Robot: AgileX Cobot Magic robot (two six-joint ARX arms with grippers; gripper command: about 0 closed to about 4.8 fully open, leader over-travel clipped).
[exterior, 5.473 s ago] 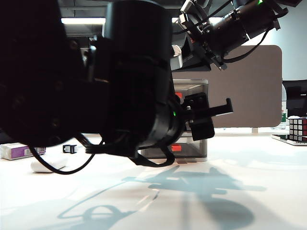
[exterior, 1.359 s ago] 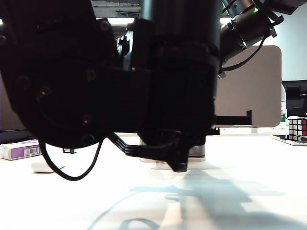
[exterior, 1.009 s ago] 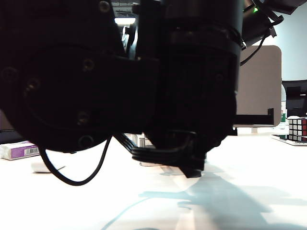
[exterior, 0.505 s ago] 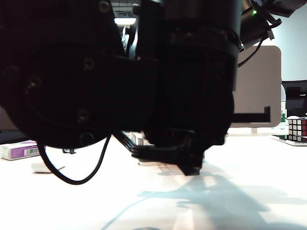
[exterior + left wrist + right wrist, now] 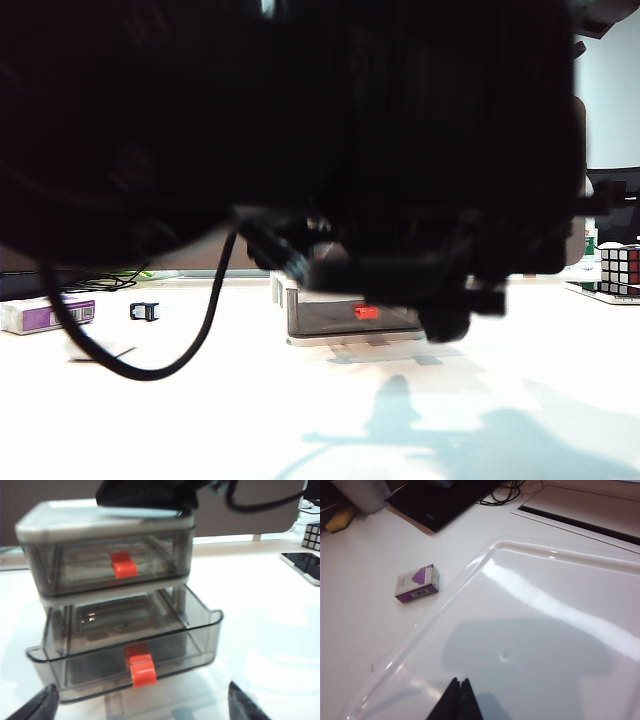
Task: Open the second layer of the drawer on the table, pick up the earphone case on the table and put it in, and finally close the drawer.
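Note:
In the left wrist view the drawer cabinet (image 5: 107, 527) stands close ahead. Its top drawer is shut. The second layer (image 5: 135, 645) is pulled out toward me, its red-orange handle (image 5: 141, 669) facing front, and I see nothing inside it. My left gripper (image 5: 142, 712) is open wide just before that handle, the fingertips (image 5: 40, 707) apart on either side. My right gripper (image 5: 457, 700) is shut, held over the cabinet's glossy top (image 5: 545, 630); its dark body (image 5: 145, 495) sits on that top. The earphone case (image 5: 92, 346) is a faint white shape on the table's left.
The left arm (image 5: 300, 150) blocks most of the exterior view; only the cabinet's base (image 5: 350, 318) shows beneath it. A white-and-purple box (image 5: 45, 315) (image 5: 417, 583) and a small black item (image 5: 145, 311) lie left. A Rubik's cube (image 5: 620, 268) and a phone (image 5: 302, 565) lie right.
My left gripper has opened and let go of the middle drawer's handle. The left arm has shifted in the exterior view, uncovering the cabinet's base. The right arm has stayed put.

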